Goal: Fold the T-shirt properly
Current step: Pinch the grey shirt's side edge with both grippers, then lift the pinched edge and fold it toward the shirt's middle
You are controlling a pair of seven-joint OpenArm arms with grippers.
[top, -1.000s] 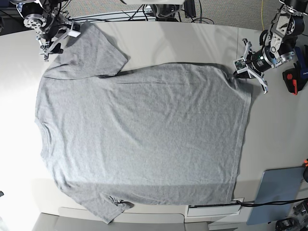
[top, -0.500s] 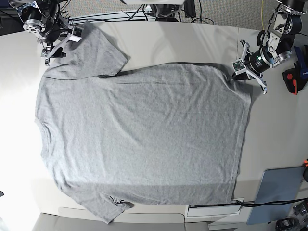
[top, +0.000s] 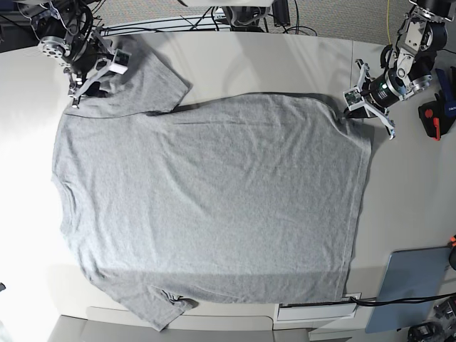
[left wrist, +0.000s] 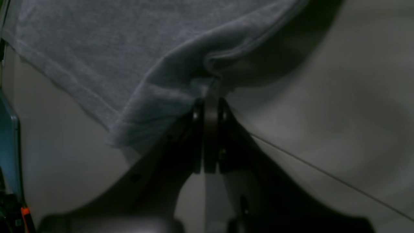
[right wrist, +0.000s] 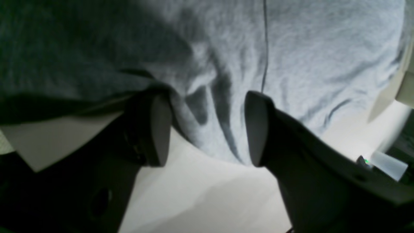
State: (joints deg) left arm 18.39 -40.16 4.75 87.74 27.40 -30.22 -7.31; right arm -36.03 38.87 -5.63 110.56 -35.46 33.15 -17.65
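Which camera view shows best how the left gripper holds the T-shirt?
The left wrist view: the left gripper is shut on the T-shirt hem corner. The base view shows it small; the right wrist view shows only cloth.

Both arms are black and silver metal with round machined joints. The right claw [right wrist: 207, 129] has dark, broad, rounded fingers [right wrist: 257, 129]. The left claw [left wrist: 210, 97] has slim black ones.

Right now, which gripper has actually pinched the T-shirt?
The left gripper: shut on the T-shirt hem corner. The right gripper stands open over the sleeve.
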